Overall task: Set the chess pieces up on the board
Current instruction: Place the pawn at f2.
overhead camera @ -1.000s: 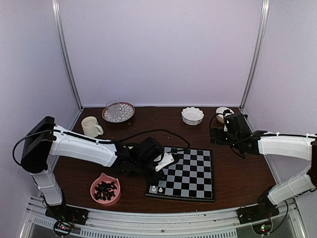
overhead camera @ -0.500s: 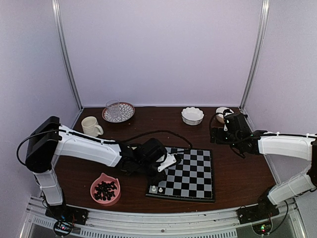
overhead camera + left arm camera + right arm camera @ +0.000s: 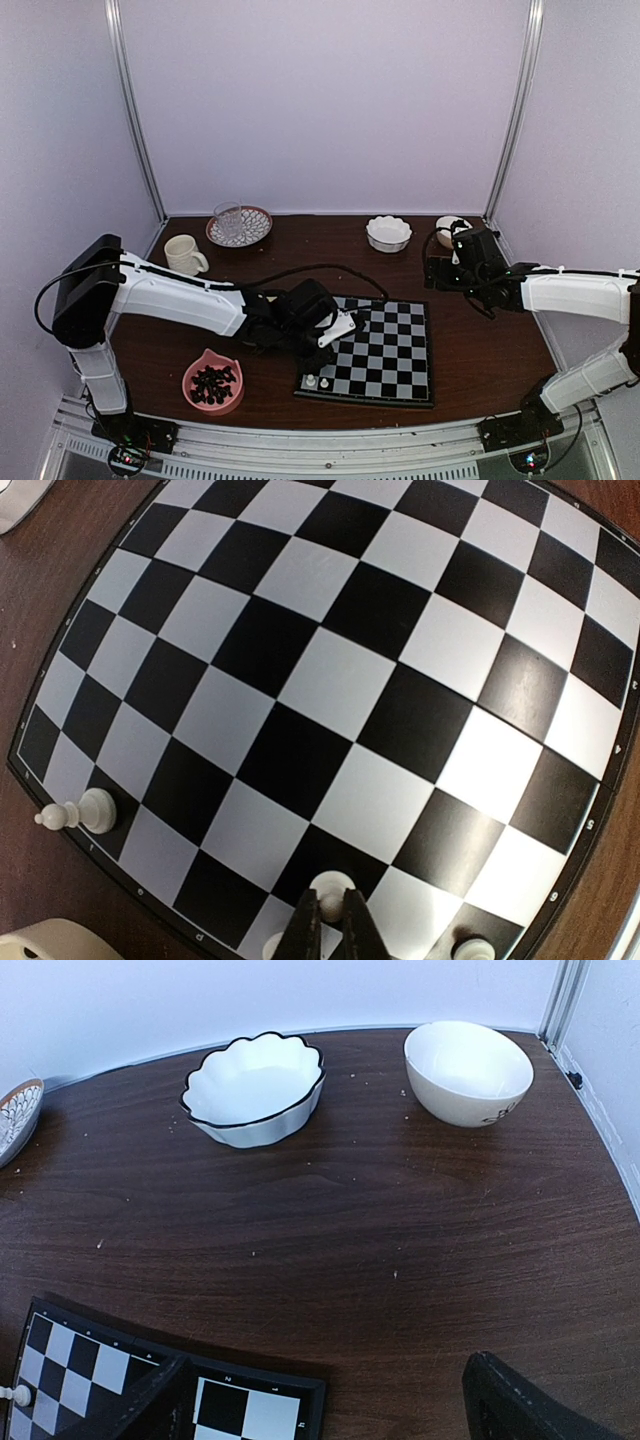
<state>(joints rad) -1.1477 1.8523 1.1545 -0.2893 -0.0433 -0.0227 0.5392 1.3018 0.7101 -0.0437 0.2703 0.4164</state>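
Chess piece: a white chess piece [image 3: 328,888] is sitting pinched at the tips of the left gripper [image 3: 329,908], over a square in the second row in from the board's left edge.
Left gripper: it is clamping that chess piece, with its two dark fingers [image 3: 305,935] nearly meeting, and is reaching in over the board's left side.
Board: it is lying flat on the table [image 3: 480,350], toward the front and middle.
Other pieces: three other pieces [image 3: 90,808], also white, are standing along the board's edge in the left wrist view. One is two squares in from a corner and one is on each side of the pinched piece. From above, two are showing at the board's near left corner.
Right gripper: the right gripper [image 3: 328,1363] is hanging over the wood just past the board's far right corner, with its jaws standing wide apart.
Scalloped bowl: a white scalloped bowl [image 3: 255,1090] is sitting behind the board, well apart from its far edge.
Plain bowl: a plain bowl [image 3: 468,1070] is sitting behind the board's far right corner.
Pink bowl: a pink bowl [image 3: 213,381] holding dark pieces [image 3: 214,383] is sitting left of the board's near left corner.
Mug: a cream mug [image 3: 183,254] is standing well to the left of the board and behind it.
Plate: a patterned plate [image 3: 250,232] is carrying a glass [image 3: 228,218], behind the board's far left corner.
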